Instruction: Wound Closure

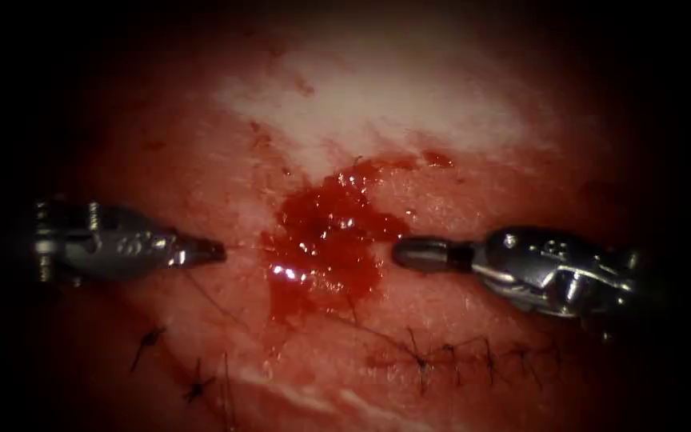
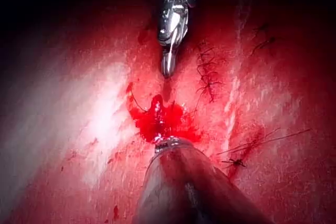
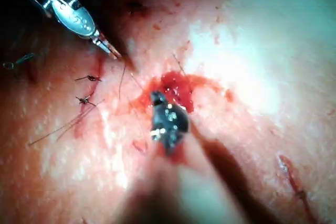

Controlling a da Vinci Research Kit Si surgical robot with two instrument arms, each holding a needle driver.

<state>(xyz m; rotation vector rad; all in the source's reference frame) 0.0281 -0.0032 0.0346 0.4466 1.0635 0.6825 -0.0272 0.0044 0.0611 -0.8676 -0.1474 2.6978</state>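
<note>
The tissue (image 1: 377, 112) carries a pool of red fluid (image 1: 325, 240) over the cut at the centre. My left tool (image 1: 216, 251) lies left of the pool with its jaws shut, and a thin thread (image 1: 217, 304) runs from its tip down across the tissue. Right of the pool, my right tool (image 1: 401, 253) has its jaws shut with the tip at the fluid's edge; I cannot make out anything between them. In the left wrist view the right tool (image 2: 168, 71) points at the fluid (image 2: 160, 119). The right wrist view has the left tool (image 3: 113, 53) and the right tool (image 3: 157, 98).
A row of dark stitches (image 1: 457, 356) closes the cut at the lower right. Two knots with cut ends (image 1: 149, 340) (image 1: 197, 388) sit at the lower left. A pale patch of tissue (image 1: 393, 104) lies beyond the fluid.
</note>
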